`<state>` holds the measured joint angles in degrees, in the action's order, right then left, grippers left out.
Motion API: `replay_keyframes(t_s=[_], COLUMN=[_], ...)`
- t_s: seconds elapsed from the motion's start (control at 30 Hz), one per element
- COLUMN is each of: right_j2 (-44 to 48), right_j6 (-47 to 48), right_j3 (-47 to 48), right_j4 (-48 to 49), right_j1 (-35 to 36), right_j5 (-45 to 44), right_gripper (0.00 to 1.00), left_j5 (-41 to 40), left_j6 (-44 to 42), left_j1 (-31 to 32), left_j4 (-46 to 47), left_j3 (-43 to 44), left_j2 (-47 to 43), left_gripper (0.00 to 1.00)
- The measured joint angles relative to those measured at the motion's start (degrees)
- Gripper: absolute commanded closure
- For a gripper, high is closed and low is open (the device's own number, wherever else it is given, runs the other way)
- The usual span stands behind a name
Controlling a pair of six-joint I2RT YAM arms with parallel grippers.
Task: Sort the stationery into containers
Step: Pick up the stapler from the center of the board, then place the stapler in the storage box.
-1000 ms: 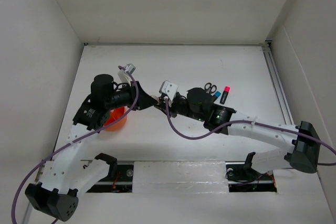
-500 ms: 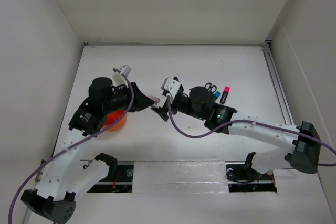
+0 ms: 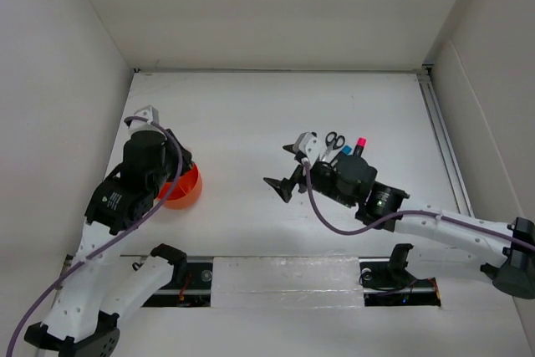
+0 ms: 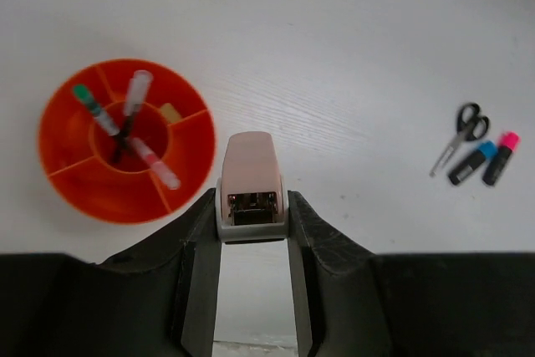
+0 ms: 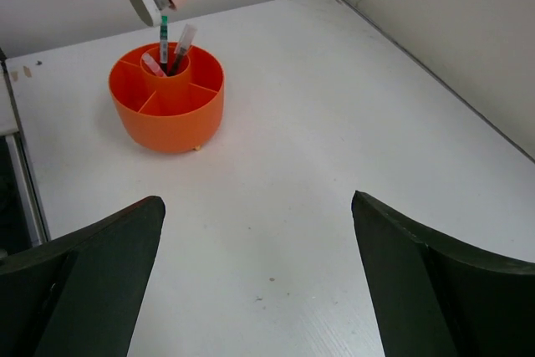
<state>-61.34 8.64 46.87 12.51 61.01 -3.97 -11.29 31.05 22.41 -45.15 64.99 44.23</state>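
Pens (image 4: 125, 119) are stowed in the orange cup (image 4: 79, 186) ahead-left of the left end effector (image 4: 251, 211), which is pinched on a small pink stapler (image 4: 249, 160); scissors (image 4: 456, 135), blue highlighter (image 4: 470, 163), pink highlighter (image 4: 500, 156) are left on the table (image 4: 334, 39) near the wide-spread right end effector (image 5: 257, 202).

Setting: a robotics lab test cell. The white tabletop (image 3: 276, 106) is boxed in on three sides by plain white panels (image 3: 267, 6), like a purpose-built enclosure. The left arm (image 3: 92, 240) and right arm (image 3: 456, 227) are fixed to a mounting plate (image 3: 284, 277) at the near edge, with purple cables (image 3: 334, 227) trailing along them. A metal rail (image 3: 443, 140) runs down the right side. Test props are laid out on the bench: orange cup (image 3: 184, 188), scissors (image 3: 333, 141), highlighters (image 3: 359, 150).
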Motion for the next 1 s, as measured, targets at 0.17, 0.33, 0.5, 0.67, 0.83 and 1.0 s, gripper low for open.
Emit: replay_keyframes(t_s=[0.17,0.33,0.5,0.67,0.83,1.0], right_j2=[3.72,7.23,7.98,8.15,8.15,8.52], right_j6=[-1.88,-3.28,-3.93,-4.02,-4.07,-4.04], right_j3=[-2.16,-5.01,-5.57,-5.73,-5.9,-6.62], right_j4=[-0.02,1.46,2.03,3.04,3.43,3.96], right_j1=[0.0,-0.09,-0.09,-0.09,-0.09,-0.09], right_j5=[0.42,2.56,4.68,5.99,6.43,6.34], right_gripper=[0.0,0.0,0.0,0.0,0.0,0.0], left_j5=[-12.37,-21.55,-27.67,-29.27,-30.01,-17.66], left_j6=[3.06,8.44,14.86,17.86,17.2,11.58], left_j1=[-0.02,-0.02,0.0,-0.02,-0.02,-11.96], left_j4=[-5.09,-9.46,-12.41,-15.47,-15.56,-4.94], left_j3=[0.61,3.87,3.74,5.75,22.05,28.96], left_j2=[-0.92,4.44,8.35,9.38,20.35,31.32], left_gripper=[1.0,1.0,1.0,1.0,1.0,1.0])
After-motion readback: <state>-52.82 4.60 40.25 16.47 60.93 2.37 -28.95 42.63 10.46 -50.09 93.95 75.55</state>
